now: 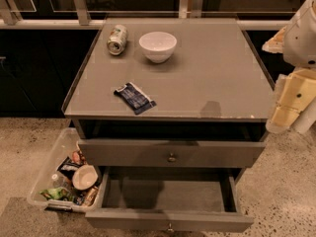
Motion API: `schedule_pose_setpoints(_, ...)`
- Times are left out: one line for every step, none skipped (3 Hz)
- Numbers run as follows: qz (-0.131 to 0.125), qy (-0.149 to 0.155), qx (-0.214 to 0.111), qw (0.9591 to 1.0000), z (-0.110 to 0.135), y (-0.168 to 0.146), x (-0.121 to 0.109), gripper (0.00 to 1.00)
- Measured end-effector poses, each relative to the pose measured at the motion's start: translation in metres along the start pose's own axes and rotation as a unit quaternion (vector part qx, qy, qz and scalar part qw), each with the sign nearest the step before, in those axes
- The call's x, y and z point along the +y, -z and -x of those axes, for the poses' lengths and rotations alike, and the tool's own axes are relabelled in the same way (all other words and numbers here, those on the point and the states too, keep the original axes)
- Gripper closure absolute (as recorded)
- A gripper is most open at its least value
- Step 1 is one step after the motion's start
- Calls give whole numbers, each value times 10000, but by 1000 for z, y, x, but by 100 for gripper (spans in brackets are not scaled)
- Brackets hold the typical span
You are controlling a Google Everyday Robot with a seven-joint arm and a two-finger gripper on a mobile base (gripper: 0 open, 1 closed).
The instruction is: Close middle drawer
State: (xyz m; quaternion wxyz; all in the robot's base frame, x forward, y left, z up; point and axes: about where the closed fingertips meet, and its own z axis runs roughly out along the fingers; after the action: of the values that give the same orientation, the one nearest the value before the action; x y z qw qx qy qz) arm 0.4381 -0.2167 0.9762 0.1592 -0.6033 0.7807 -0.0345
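The middle drawer [169, 220] is a wide, shallow grey drawer with a small brass knob. It is pulled far out at the bottom of the view, and its inside shows nothing in it. Above it, the taller-fronted top drawer [171, 153] with its own knob stands a little way out. The lowest drawer is hidden beneath. My gripper [286, 113], on the cream-coloured arm, hangs at the right edge of the view beside the cabinet's right front corner. It is above and to the right of the middle drawer and apart from it.
On the cabinet top [212, 78] lie a tipped can [117, 39], a white bowl [158, 46] and a dark snack packet [135, 98]. A clear plastic bin [52, 167] with snacks and a bowl stands on the floor to the left of the drawers.
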Motion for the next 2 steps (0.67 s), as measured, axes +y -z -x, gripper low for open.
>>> schedule_pose_setpoints(-28,-9,-15,10000,-5,-9,4,0)
schedule_pose_setpoints(-77,17,-132,9999,-16,-27,27,0)
